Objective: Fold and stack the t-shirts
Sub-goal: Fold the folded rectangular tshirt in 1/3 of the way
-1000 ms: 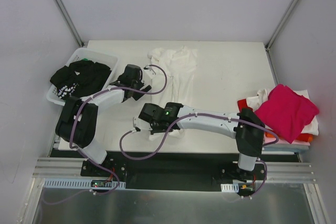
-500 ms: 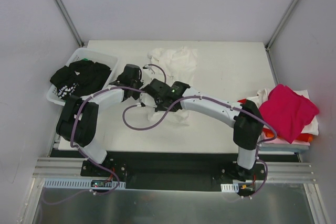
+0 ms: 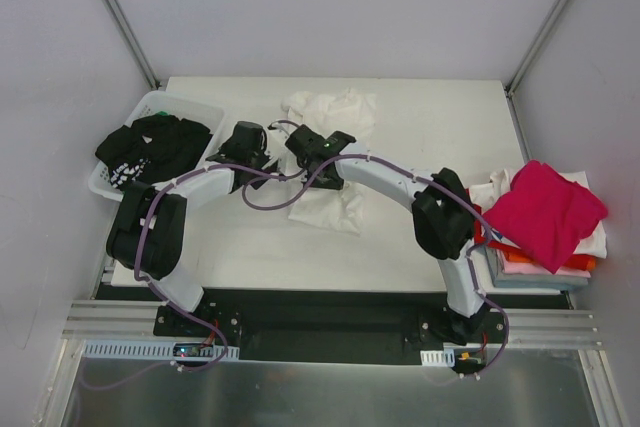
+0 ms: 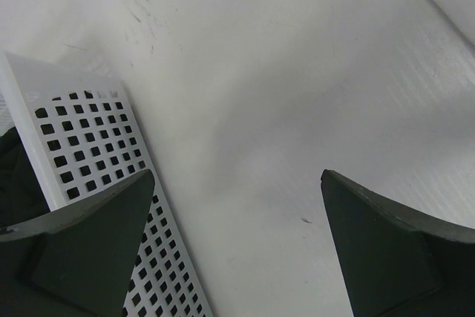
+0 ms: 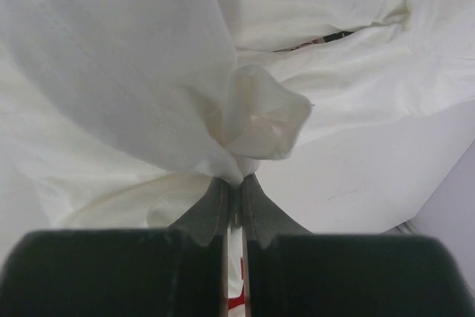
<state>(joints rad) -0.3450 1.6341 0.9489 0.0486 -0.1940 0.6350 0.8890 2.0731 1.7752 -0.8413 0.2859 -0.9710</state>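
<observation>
Pinching white t-shirt (image 5: 133, 72), right gripper (image 5: 233, 185) clamped

Two robot arms of one build. The left arm (image 3: 195, 187) and right arm (image 3: 385, 179) have smooth white shells on the long segments, bulky black housings at the joints and black bases (image 3: 185, 319). A thin purple cable (image 3: 268, 208) loops beside each. The left gripper (image 4: 237, 177) has matte, dark grey, wedge-shaped fingers (image 4: 82, 250). The right gripper (image 5: 234, 183) has dark, narrow, tapering ones.
</observation>
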